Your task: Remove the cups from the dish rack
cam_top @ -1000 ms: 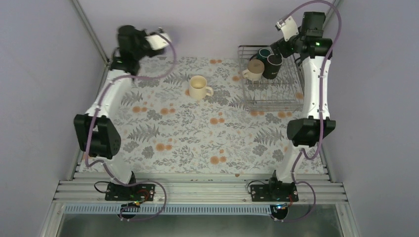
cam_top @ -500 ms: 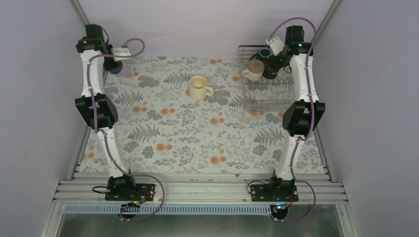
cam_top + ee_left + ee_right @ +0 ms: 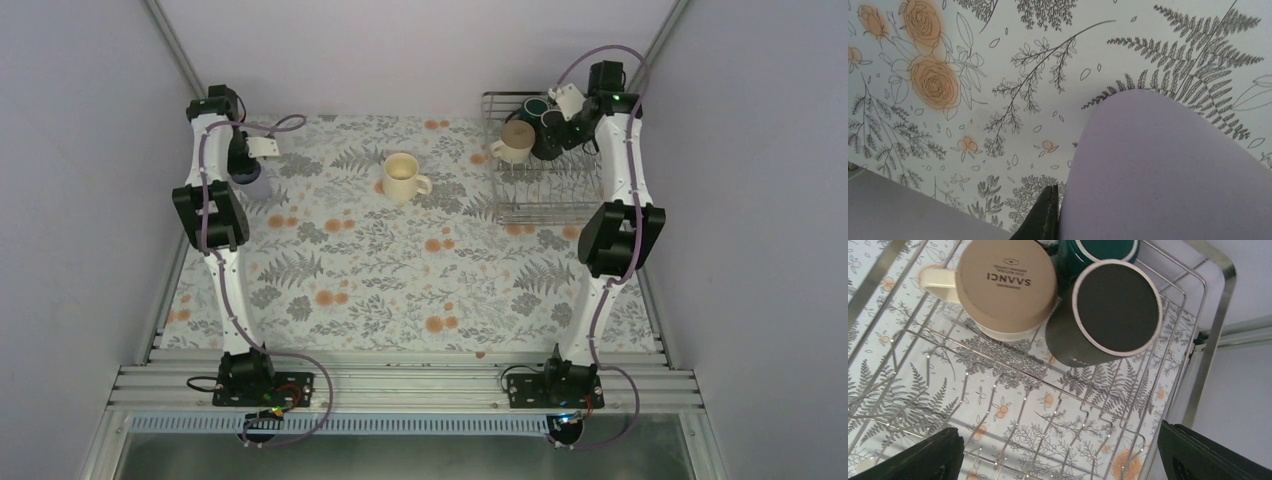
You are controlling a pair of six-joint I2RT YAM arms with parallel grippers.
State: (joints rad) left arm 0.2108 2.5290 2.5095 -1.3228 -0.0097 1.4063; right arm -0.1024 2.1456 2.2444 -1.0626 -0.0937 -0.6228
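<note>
1. Counting three cups at the far end of the dish rack (image 3: 550,195), at the far right corner of the tabletop: a cream mug (image 3: 1005,287), a black mug (image 3: 1108,315) and a dark green mug (image 3: 1098,250).
2. Noting the cream mug upside down, printed base up, handle toward the left edge, its side touching the black mug; the black mug tilted, one round end turned up toward the wrist camera; the dark green mug just behind both, against the rack's far wall.
3. Placing the right gripper (image 3: 1059,432) over the rack, near the right edge, with both fingers (image 3: 923,457) spread wide and nothing between them but bare wire.
4. Spotting a second cream mug (image 3: 401,176) upright on the floral tablecloth (image 3: 380,270), well left of the rack, toward the far edge, handle toward the right edge.
5. Locating the lavender cup (image 3: 1168,170) near the far left corner, in the grasp of the left gripper (image 3: 243,162): closed on it, with one dark finger (image 3: 1045,217) pressed to the cup's wall and the other out of view.
6. Cannot tell whether the cup's base touches the cloth.
</note>
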